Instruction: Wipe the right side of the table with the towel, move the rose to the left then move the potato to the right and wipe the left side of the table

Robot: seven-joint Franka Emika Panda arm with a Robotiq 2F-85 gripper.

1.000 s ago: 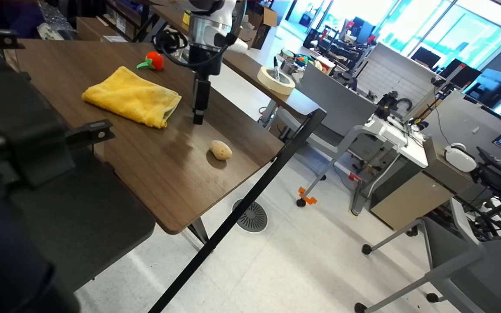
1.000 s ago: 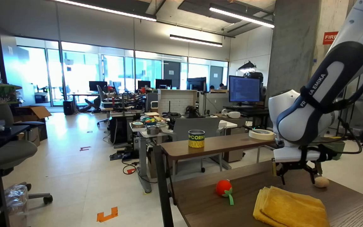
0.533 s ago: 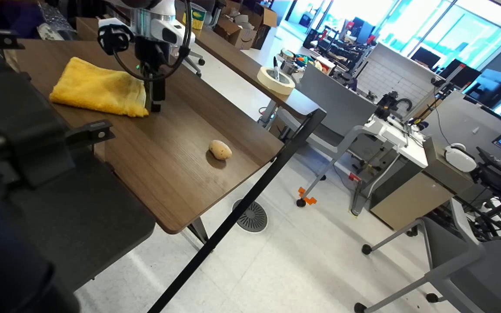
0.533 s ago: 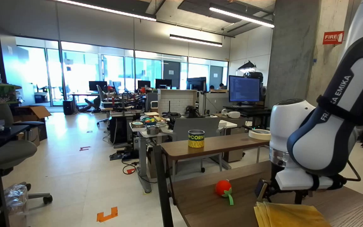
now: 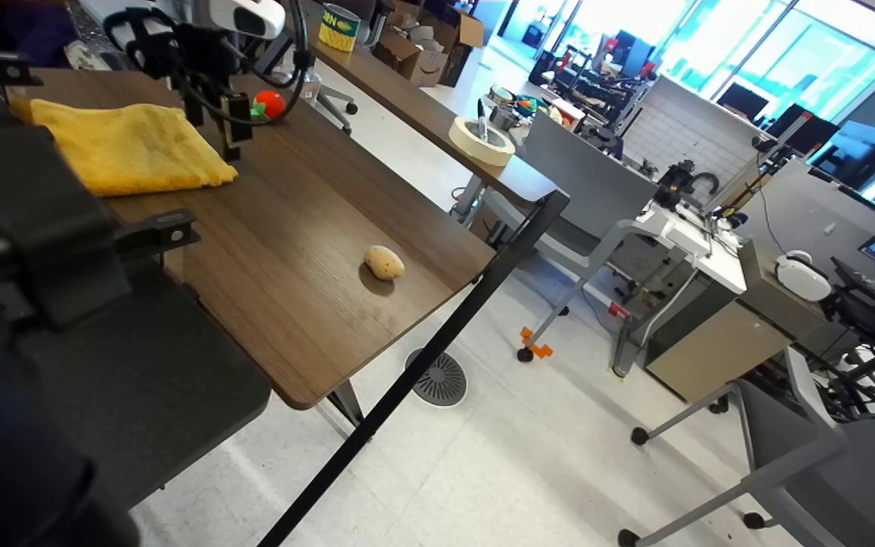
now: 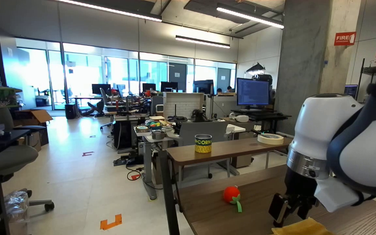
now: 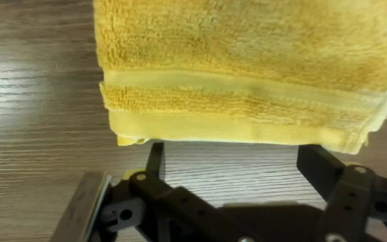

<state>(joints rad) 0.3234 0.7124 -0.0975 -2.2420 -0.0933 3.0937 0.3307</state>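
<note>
The yellow towel point(image 5: 126, 148) lies folded on the brown table point(image 5: 308, 251), toward the far end in that exterior view. In the wrist view, the towel point(image 7: 240, 50) fills the top, its hemmed edge right at my fingertips. My gripper point(image 7: 232, 147) stands open, only bare wood showing between its fingers. Whether the tips touch the cloth I cannot tell. The red rose point(image 5: 270, 103) with green leaf sits just beyond the gripper point(image 5: 215, 137); another exterior view shows the rose point(image 6: 231, 195) apart from it. The potato point(image 5: 384, 263) rests alone near the opposite end.
A narrower brown table point(image 6: 224, 151) beside this one holds a popcorn can point(image 6: 203, 143) and a tape roll point(image 6: 270, 139). Dark equipment point(image 5: 65, 228) borders one long side. A black bar point(image 5: 407, 372) runs past the table end near the potato.
In an exterior view, the gripper and towel have shifted left together, away from the potato. The gripper has stayed open. Rose and potato lie where they were.
</note>
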